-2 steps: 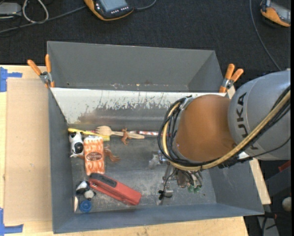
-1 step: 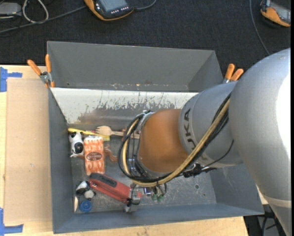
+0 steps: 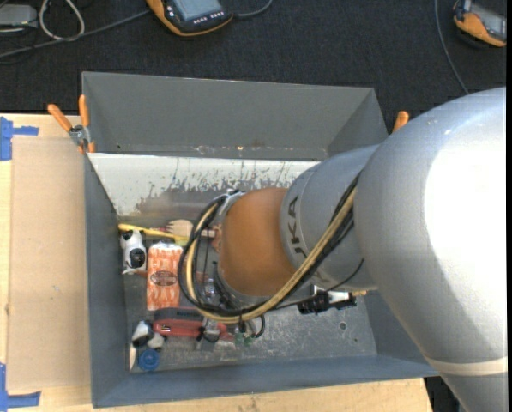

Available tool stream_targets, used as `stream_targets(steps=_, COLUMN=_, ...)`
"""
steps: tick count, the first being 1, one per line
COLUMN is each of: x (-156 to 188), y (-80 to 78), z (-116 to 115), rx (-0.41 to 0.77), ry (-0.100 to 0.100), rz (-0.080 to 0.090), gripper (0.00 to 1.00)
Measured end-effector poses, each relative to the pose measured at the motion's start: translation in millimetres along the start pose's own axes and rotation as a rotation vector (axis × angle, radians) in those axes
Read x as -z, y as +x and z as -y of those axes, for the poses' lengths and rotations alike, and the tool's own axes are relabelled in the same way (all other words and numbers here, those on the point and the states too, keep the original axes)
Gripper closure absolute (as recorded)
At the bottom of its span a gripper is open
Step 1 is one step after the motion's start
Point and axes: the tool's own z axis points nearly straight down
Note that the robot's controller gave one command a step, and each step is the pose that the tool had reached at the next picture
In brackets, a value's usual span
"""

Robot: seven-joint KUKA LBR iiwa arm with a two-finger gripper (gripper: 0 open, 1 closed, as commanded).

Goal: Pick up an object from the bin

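My gripper (image 3: 210, 302) is low in the bin's front left part, mostly hidden beneath the arm's wrist. Just left of it lies an orange and white printed packet (image 3: 162, 275). A red, long tool (image 3: 179, 325) lies on the floor directly in front of the gripper, one end running under it. Whether the gripper touches either of them I cannot tell.
A yellow-handled brush (image 3: 156, 230) and a small white and black thing (image 3: 134, 252) lie by the left wall. A blue-capped item (image 3: 146, 360) sits in the front left corner. A white and black piece (image 3: 326, 301) lies left of the wrist. The arm covers the bin's middle and right.
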Motion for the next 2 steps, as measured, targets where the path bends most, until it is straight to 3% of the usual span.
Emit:
stream_targets(steps=1, x=0, y=0.0, z=0, rx=0.000, ry=0.000, rz=0.000, gripper=1.00)
stream_targets(steps=2, x=68, y=4.3, z=-1, rx=-0.010, ry=0.004, rz=-0.007, gripper=1.00)
